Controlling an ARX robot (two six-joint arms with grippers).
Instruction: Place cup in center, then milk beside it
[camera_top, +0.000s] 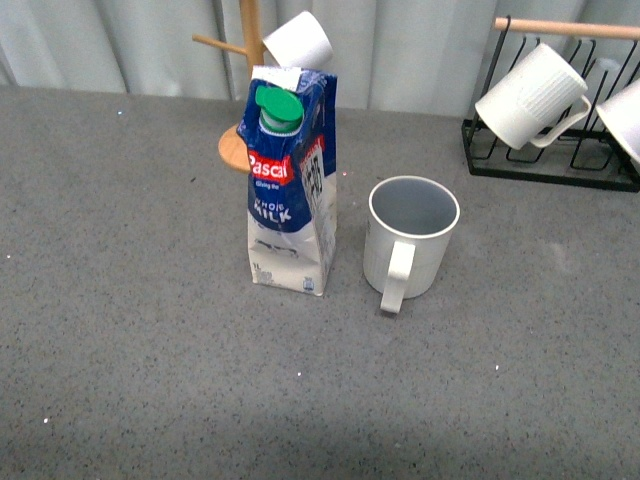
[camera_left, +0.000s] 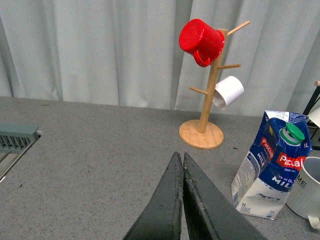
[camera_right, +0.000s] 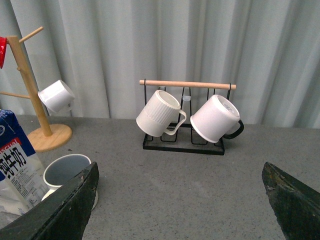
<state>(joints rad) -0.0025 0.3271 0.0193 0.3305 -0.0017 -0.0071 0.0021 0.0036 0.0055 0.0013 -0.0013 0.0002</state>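
Cup (camera_top: 412, 240): cream-white mug, grey-blue inside, thick loop handle toward 6 o'clock, upright near table centre. Milk (camera_top: 290, 185): tall blue-white carton, green round cap, red logo, upright just beside the cup at its 9 o'clock, not touching. Grey speckled table (camera_top: 130, 330); pale curtain (camera_left: 90, 50) behind. Wooden mug tree (camera_left: 210, 95) at the carton's 12 o'clock with red mug (camera_left: 201, 41) and small white cup (camera_left: 227, 92). Black wire rack (camera_right: 182, 142) at 2 o'clock holds ribbed white mug (camera_right: 159, 114). Left gripper (camera_left: 181, 200) fingers pressed together, empty. Right gripper (camera_right: 180, 200) fingers wide apart, empty.
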